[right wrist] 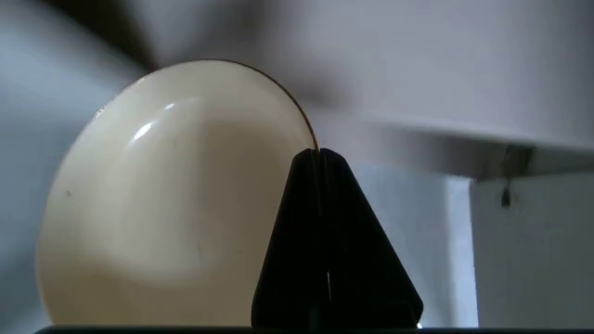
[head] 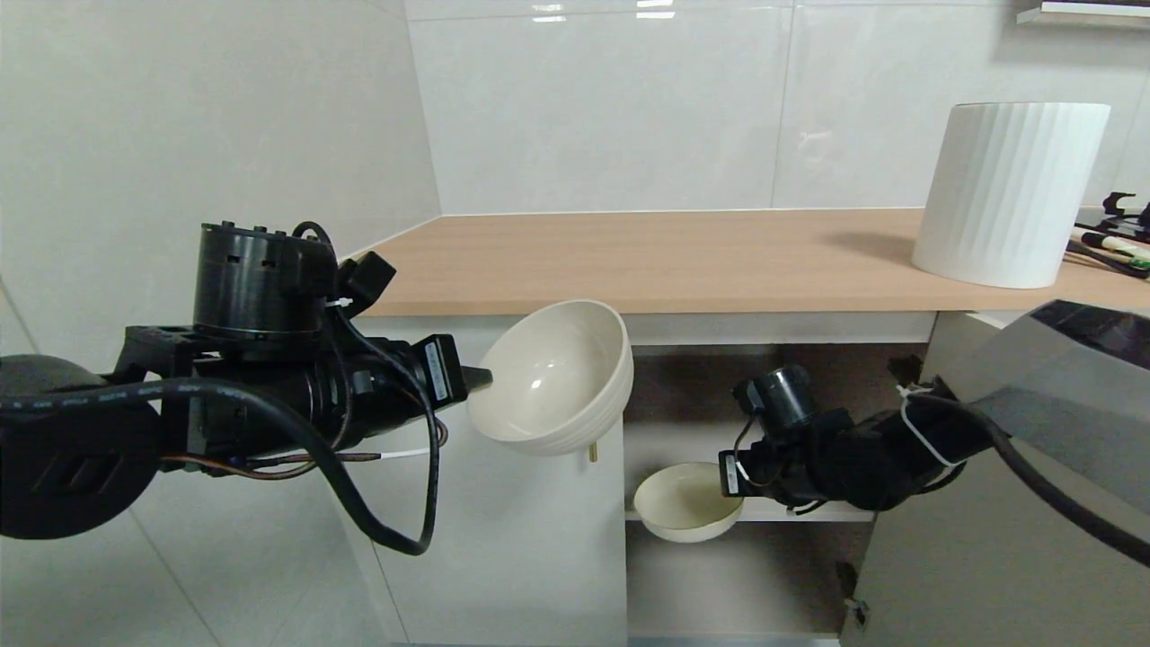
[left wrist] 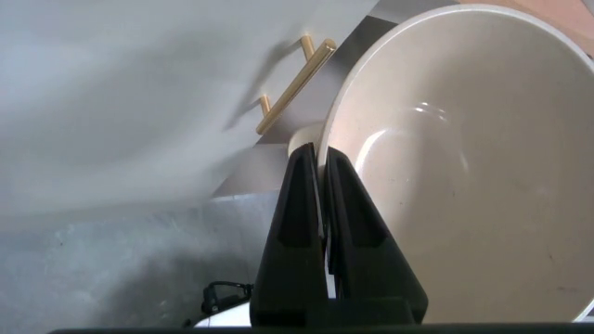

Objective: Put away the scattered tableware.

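Left gripper (head: 478, 377) is clenched on the rim of the larger cream bowl (head: 552, 377). The bowl is tipped on its side in the air, just in front of the closed cabinet door (head: 503, 539) and below the countertop (head: 665, 256) edge. The door's brass handle (left wrist: 297, 83) sits just behind the bowl.

The smaller cream bowl (head: 687, 499) is inside the open cabinet at the front edge of the shelf (head: 764, 516). Right gripper (head: 726, 476) is pinching its rim. Can't tell if the bowl is resting on the shelf.

Ribbed white container (head: 1011, 193) is on the counter far right, not involved.

My read: we're mid-stow, with the small bowl being placed. Next, seat it flat further in, release and back the right arm out. Then bring the larger bowl round the door edge and level it.
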